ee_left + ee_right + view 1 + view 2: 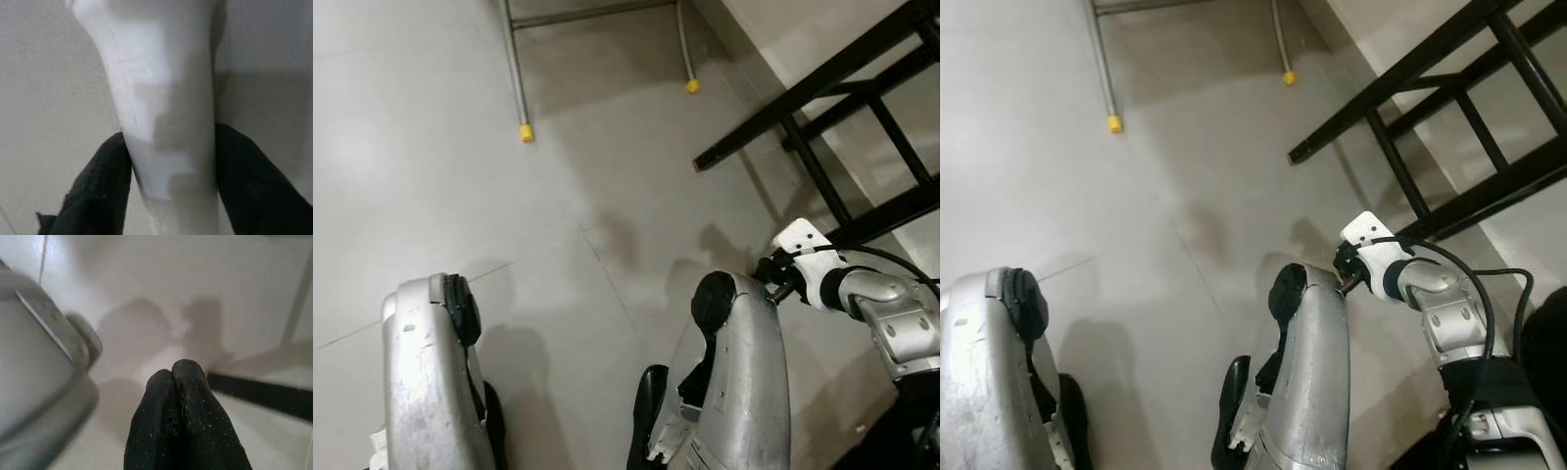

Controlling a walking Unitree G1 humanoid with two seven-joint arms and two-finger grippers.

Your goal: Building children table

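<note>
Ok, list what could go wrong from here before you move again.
1. The left gripper clamps a smooth, tapered white piece between its fingers; it might slip out and drop to the floor.
2. The black frame juts out close to the right arm, so swinging the shut right gripper forward could knock it.
3. The yellow-capped metal legs stand ahead, a likely trip point when walking.

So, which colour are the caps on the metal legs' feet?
Yellow caps, clearest in the left eye view.
</note>
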